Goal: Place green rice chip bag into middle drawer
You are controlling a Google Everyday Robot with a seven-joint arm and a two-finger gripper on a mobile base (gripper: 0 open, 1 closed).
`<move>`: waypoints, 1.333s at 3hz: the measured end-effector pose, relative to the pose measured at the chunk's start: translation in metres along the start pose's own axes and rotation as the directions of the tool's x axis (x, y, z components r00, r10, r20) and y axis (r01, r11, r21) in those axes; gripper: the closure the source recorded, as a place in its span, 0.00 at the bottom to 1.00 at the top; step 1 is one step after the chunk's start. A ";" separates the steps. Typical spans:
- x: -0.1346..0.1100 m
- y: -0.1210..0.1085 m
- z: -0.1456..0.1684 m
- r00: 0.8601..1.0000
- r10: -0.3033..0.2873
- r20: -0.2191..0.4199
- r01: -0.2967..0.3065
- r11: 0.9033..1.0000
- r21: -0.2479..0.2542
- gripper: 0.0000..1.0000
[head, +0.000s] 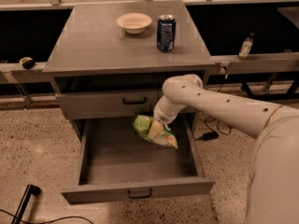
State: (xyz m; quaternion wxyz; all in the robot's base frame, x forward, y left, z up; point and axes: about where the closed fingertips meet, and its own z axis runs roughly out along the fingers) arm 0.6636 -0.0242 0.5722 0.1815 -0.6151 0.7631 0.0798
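The green rice chip bag (154, 130) is crumpled at my gripper (157, 125), over the back right part of the middle drawer (135, 192). The drawer is pulled fully open, its grey floor bare and its black handle at the front. My gripper is opening at the bag's upper edge, just under the closed drawer front above. My white arm reaches in from the right.
On the cabinet top stand a cream bowl (134, 22) and a dark blue soda can (166, 32). The upper drawer front (112, 104) is closed. A small bottle (245, 45) stands on the ledge at right. A black cable end (27, 197) lies on the floor at lower left.
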 end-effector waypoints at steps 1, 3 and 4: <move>0.000 0.019 0.046 0.994 0.051 0.095 -0.053 0.998 0.021 0.34; -0.014 0.010 0.053 0.985 0.056 0.163 -0.068 0.995 0.071 0.00; -0.014 0.010 0.053 0.985 0.056 0.163 -0.068 0.995 0.071 0.00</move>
